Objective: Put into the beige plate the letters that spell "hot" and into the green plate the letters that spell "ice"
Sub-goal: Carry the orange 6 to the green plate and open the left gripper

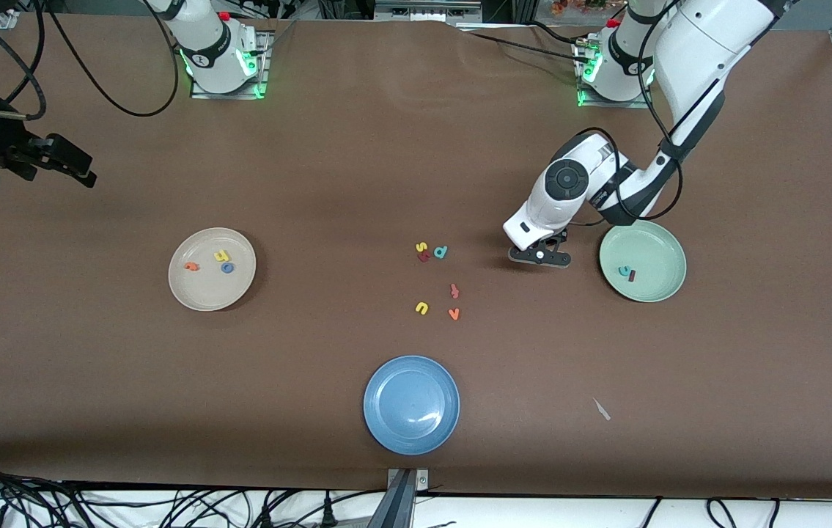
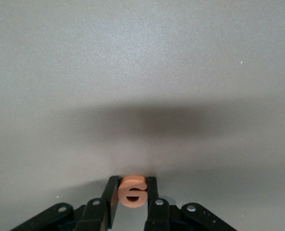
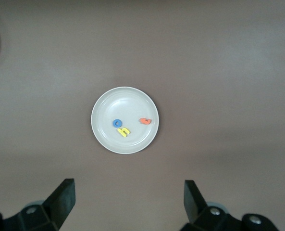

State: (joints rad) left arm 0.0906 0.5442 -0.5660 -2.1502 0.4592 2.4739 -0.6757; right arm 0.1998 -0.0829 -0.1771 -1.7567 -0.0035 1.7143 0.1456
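Flanking left pincer (image 1: 542, 257) — teal d (image 1: 441, 252), green plate (image 1: 672, 258)

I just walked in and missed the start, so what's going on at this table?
Two arms are sorting small foam letters into plates. The left gripper, over bare table beside the pale green plate, is shut on the orange foam e. That plate already holds the teal c and the dark red i. The cream-beige plate holds the yellow h, blue o and orange t. The right gripper waits open, high over the beige plate.
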